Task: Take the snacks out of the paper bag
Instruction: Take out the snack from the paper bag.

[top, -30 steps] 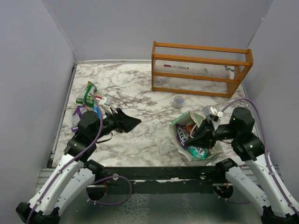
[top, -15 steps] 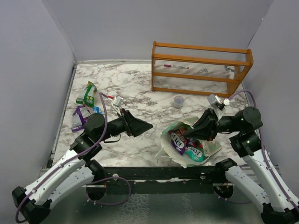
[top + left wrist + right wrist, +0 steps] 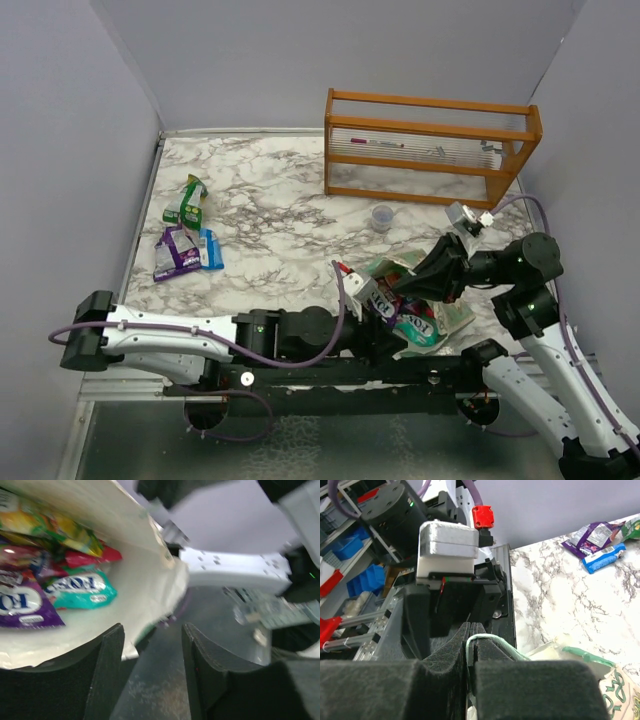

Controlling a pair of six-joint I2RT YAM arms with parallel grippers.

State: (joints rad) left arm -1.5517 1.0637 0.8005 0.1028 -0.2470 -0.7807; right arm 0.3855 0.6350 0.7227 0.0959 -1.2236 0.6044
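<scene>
My left arm has swung across from 9 o'clock; its end effector point(image 3: 152, 640), spread, now sits at the mouth of the bag point(image 3: 452, 318) at 4 o'clock on the tabletop point(image 3: 290, 200). The right end effector point(image 3: 470, 630) stays pressed together, pinching the bag's string. Snacks point(image 3: 80, 591) remain inside, so another grab looks due

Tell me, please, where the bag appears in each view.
Top external: bag lower right of centre.
Left wrist: its cream inside fills the upper left, snacks in it.
Right wrist: bottom right corner; its string pinched by the right gripper.
Shared landmark: left gripper at the bag's mouth, seen in all three.
</scene>
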